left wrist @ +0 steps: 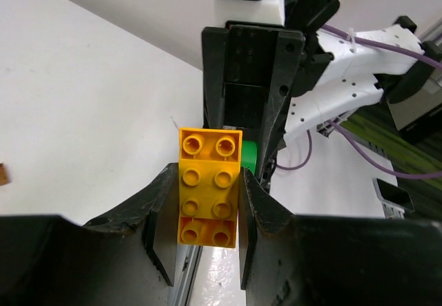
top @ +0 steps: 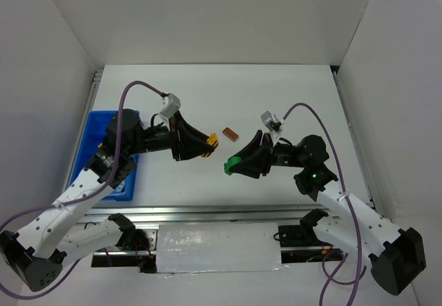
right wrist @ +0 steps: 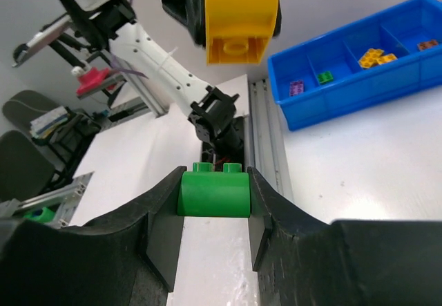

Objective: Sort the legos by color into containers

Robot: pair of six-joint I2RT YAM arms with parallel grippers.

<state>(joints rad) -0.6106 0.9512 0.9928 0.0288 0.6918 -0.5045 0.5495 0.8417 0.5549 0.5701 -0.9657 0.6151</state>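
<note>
Top view, left tool: my left tool [top: 209, 143] is clamped on a small yellow plastic brick [top: 213, 139], carried in the air over the middle of the white table [top: 290, 92].
Top view, right tool: my right tool [top: 232, 164] is clamped on a small green plastic brick [top: 233, 161]. It faces the left tool tip to tip, and a thin gap shows between them.
Top view, loose piece: a brown-orange plastic brick [top: 231, 135] lies on the table just beyond both tips, untouched.
Top view, tray: the bright blue plastic tray [top: 90, 130] sits at the left, partly hidden under my left arm.
Left wrist view, grip: the fingers pinch the yellow brick [left wrist: 207, 182] by its long sides. The green brick [left wrist: 248, 155] sits just behind its upper right corner, and I cannot tell whether the two touch.
Right wrist view, grip: the green brick [right wrist: 214, 194] sits squarely between my fingers, with the yellow one [right wrist: 238, 16] hanging ahead of it.
Right wrist view, tray: purple, green, yellow and brown-orange pieces each lie in a separate compartment.
Risk, collision: the tips are so close that a swing toward the tray by either arm could knock the other brick loose.
Risk, slip: the smooth sides of the yellow brick could let it twist or drop in transit.
Risk, scatter: a low sweep could shove the brown-orange brick away.
Risk, misplacement: the compartments are narrow and side by side, so a release off centre could land a brick on a divider or in the wrong colour.
Risk, tray: my left arm is over the tray, and turning back could nudge it.
</note>
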